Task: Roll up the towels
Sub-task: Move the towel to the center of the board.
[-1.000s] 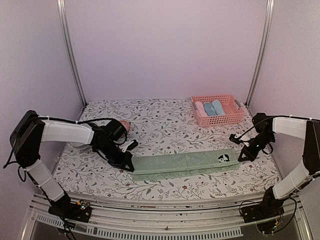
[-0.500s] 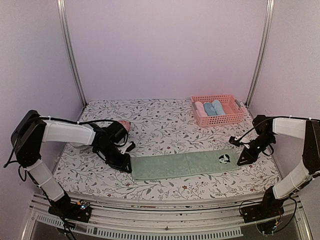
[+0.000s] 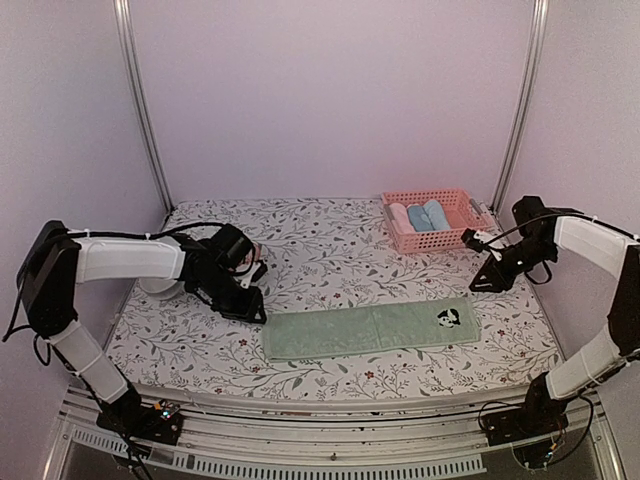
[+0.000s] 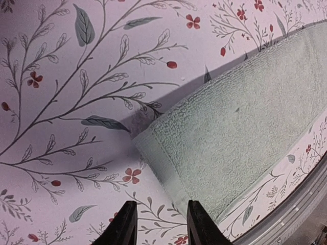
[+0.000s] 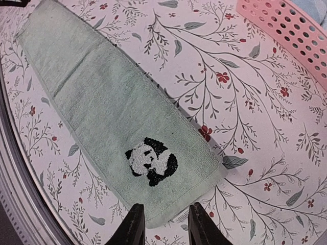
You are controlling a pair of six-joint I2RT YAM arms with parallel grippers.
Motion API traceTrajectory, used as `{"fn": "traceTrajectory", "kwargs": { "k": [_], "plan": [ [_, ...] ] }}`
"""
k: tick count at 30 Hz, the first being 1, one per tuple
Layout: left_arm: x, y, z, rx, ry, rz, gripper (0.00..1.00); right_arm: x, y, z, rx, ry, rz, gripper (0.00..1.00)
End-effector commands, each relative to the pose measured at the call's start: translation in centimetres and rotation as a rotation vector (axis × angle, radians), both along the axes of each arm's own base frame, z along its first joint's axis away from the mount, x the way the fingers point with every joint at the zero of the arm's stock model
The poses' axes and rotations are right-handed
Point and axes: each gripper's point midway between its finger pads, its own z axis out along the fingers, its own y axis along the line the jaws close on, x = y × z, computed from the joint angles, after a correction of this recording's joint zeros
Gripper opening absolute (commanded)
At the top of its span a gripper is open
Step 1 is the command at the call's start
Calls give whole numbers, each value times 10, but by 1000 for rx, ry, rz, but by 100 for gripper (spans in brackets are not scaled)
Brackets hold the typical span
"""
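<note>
My left gripper (image 4: 158,228) shows only its two fingertips at 6 o'clock of the wrist view, and the rest is cut off. They stand moderately apart with nothing between them but the flowered table (image 3: 330,240) below. My right gripper (image 5: 166,227) is cropped the same way: two dark tips, parted and gripping nothing.

The green towel (image 3: 370,328) lies flat as a long folded strip at 6 o'clock on the table, near the front edge. In the left wrist view I see only its left end (image 4: 240,127). The corner sits just ahead of my fingertips, and the strip runs off the frame toward 2 o'clock. From above, my left gripper (image 3: 252,308) is at 10 o'clock of that end, very near it, though I cannot tell whether it touches. My right gripper (image 3: 482,283) is at 1 o'clock of the other end, clearly apart from the cloth.

A white bowl (image 3: 158,290) at 9 o'clock is mostly hidden under my left forearm. The pink basket (image 3: 470,238) stands at 1 o'clock. In the right wrist view only one corner of it (image 5: 286,41) shows. Inside it are two blue rolls (image 3: 428,216) and a pale roll (image 3: 400,217), too small to make out further.

A metal rail (image 4: 291,219) crosses the corner at 5 o'clock, blurred.

The towel's one mark is a black-and-white panda (image 5: 152,161) near its right end, lying at an angle in my right wrist view.
</note>
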Motion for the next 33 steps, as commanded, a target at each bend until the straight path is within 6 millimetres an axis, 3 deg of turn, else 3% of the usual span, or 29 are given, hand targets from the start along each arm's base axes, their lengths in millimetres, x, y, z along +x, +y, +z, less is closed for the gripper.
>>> {"fn": "traceTrajectory", "kwargs": {
  "k": [1,9,15,20,24,27,33],
  "plan": [
    [12,-3,-5,-9,0,50,37,22,-2,-24,21,58,-121,26],
    [19,-3,-24,-8,-10,77,35,22,0,-73,16,193,-169,9],
    [21,3,-41,44,-6,76,20,20,-4,-109,-90,246,-190,6],
    [25,13,-53,115,-16,72,9,31,-19,-123,-193,233,-257,6],
    [34,13,-52,115,-41,83,5,48,-31,-124,-251,197,-311,6],
    [44,7,-42,93,-72,86,5,57,-23,-117,-213,192,-305,7],
    [54,-8,-2,18,-173,83,15,68,-2,-76,-93,138,-254,11]
  ]
}}
